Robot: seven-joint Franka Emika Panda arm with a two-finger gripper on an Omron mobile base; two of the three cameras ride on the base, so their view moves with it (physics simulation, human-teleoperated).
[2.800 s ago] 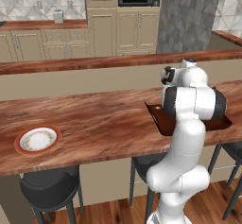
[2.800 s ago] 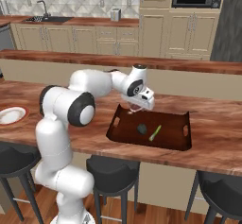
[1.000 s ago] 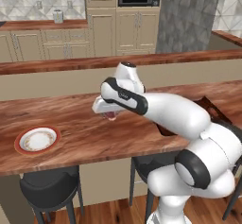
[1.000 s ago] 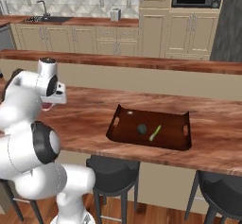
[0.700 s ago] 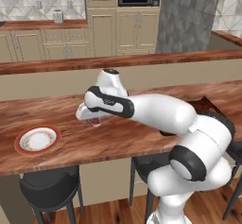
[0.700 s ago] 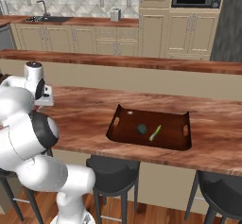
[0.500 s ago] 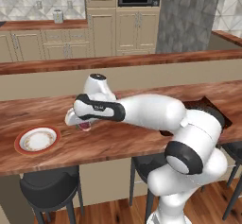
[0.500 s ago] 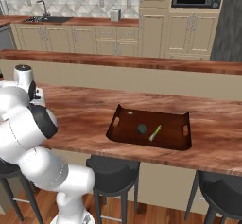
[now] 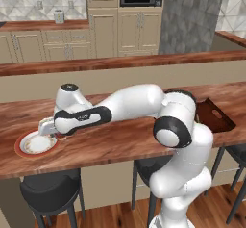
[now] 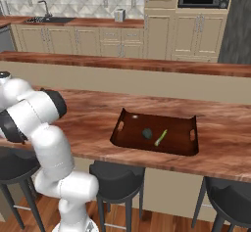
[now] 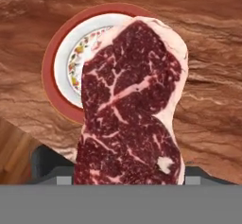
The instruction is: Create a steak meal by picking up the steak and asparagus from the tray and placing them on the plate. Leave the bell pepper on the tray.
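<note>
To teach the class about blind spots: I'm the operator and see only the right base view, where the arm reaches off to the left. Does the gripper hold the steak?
Observer: Yes. The hand view shows the steak held close before the camera.
Operator: Where is the plate?
Observer: In the left base view the plate lies on the left end of the counter, with the gripper over its right rim.

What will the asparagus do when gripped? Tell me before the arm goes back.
The asparagus is a thin stalk lying flat on the tray, so it probably offers little to pinch and may roll sideways if nudged. It looks light, likely easy to lift. The bell pepper lies close beside it and could get bumped.
</note>
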